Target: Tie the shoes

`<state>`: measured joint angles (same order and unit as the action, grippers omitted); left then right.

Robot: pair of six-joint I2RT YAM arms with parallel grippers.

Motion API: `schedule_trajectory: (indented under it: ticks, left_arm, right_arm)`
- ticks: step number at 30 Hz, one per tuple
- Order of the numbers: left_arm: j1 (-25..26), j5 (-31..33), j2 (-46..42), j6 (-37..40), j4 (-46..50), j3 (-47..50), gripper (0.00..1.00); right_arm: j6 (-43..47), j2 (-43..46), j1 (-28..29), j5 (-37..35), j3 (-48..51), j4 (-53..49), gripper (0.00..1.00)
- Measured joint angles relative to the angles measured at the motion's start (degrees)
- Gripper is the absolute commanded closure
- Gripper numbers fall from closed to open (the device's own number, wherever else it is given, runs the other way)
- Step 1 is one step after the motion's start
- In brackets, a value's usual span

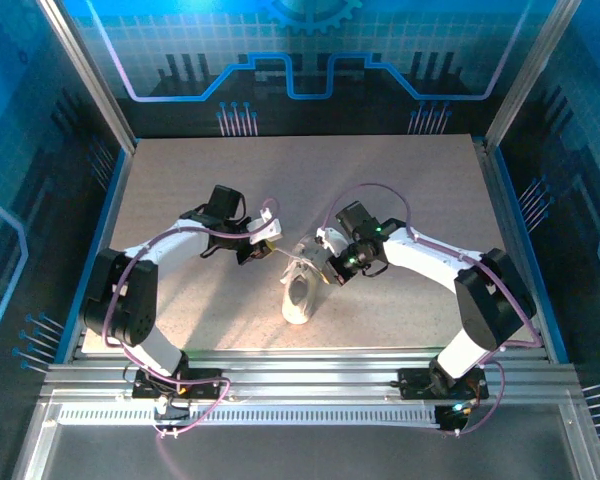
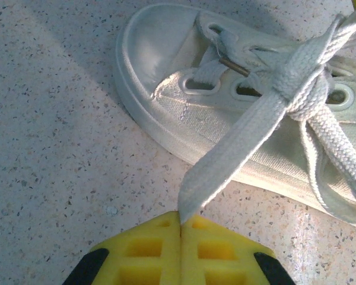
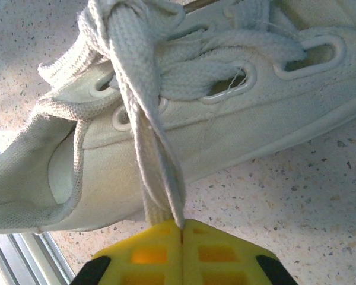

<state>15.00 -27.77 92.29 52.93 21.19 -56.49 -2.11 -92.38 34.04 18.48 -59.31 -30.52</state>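
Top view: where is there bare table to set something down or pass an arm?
Free: far half of the table, behind left arm and right arm; also near strips between the sneaker and each arm's base. Crowded: the centre, where left gripper and right gripper pinch the laces.

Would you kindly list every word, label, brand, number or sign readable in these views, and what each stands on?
No readable text anywhere.
The white sneaker shows no brand or size mark.
The left gripper and right gripper, each shut on a lace, are plain yellow.
The blue back panel carries only a gear shape and line patterns, no letters.
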Motion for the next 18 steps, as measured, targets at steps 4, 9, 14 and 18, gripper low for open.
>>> schedule_trajectory:
  ticks: [4, 9, 14, 18]
  left_arm:
    - [-0.2, 0.1, -0.4, 0.0, 0.4, 0.5, 1.00]
    - [-0.9, 0.4, -1.1, 0.1, 1.1, 1.5, 1.00]
    - [-1.4, 0.6, -1.5, 0.0, 1.2, 1.6, 1.00]
    - [-1.4, 0.5, -2.0, 0.0, 1.2, 1.6, 1.00]
  right_arm:
    - [0.2, 0.4, -0.1, 0.0, 0.4, 0.0, 1.00]
    - [0.2, 1.3, -0.6, -0.3, 0.8, -0.1, 0.84]
    - [0.1, 2.1, -0.7, -1.3, 0.9, -0.2, 0.67]
    - [-0.1, 3.4, -0.8, -1.5, 0.8, -0.1, 0.65]
